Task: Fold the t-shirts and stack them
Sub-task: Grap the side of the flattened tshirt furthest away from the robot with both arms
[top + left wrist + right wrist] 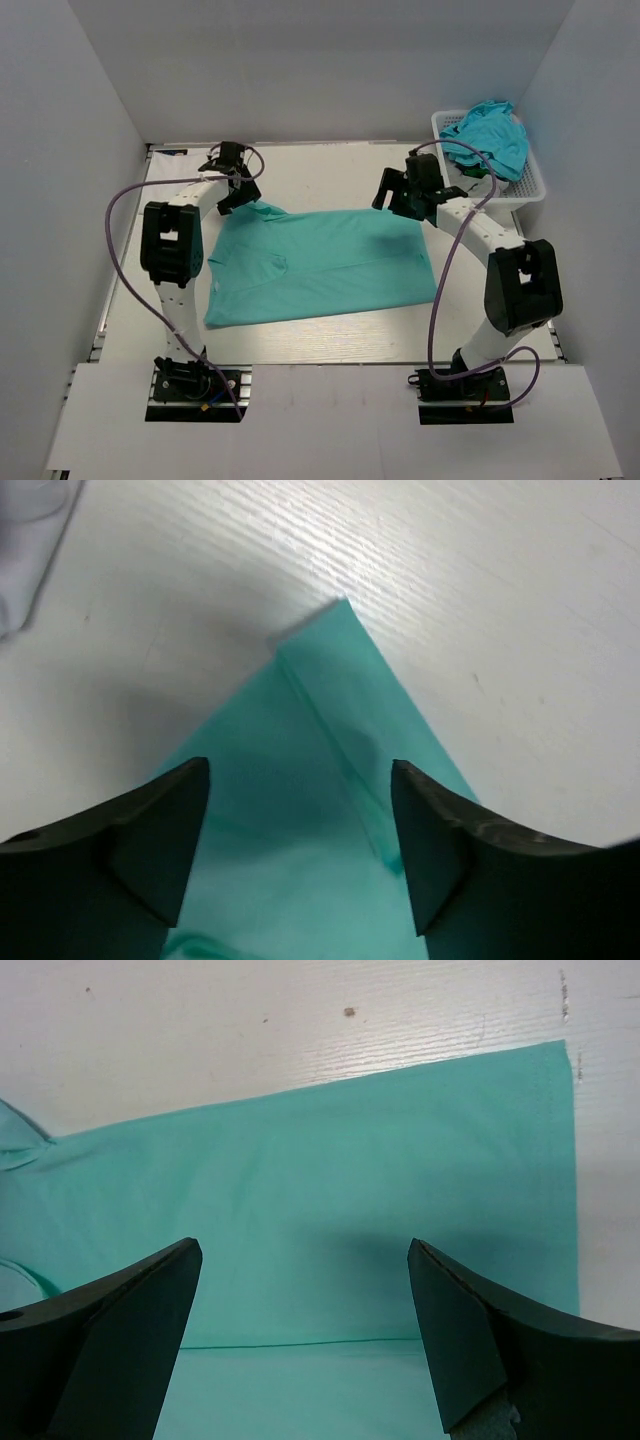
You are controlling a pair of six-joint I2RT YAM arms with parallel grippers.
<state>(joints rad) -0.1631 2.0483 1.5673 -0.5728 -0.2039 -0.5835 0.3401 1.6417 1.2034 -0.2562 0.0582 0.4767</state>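
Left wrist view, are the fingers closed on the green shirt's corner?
No, the left fingers stand wide apart, and the green shirt lies flat between them, ungripped.

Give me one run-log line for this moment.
left end effector: open over mint t-shirt far-left corner | right end effector: open over its far-right corner | turquoise t-shirt: in basket

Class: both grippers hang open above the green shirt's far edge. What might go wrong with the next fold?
1. The left gripper hovers over a narrow pointed corner of the green shirt; its pinch may catch one layer only.
2. The right gripper is above overlapped cloth and may lift just the top layer, skewing the fold.
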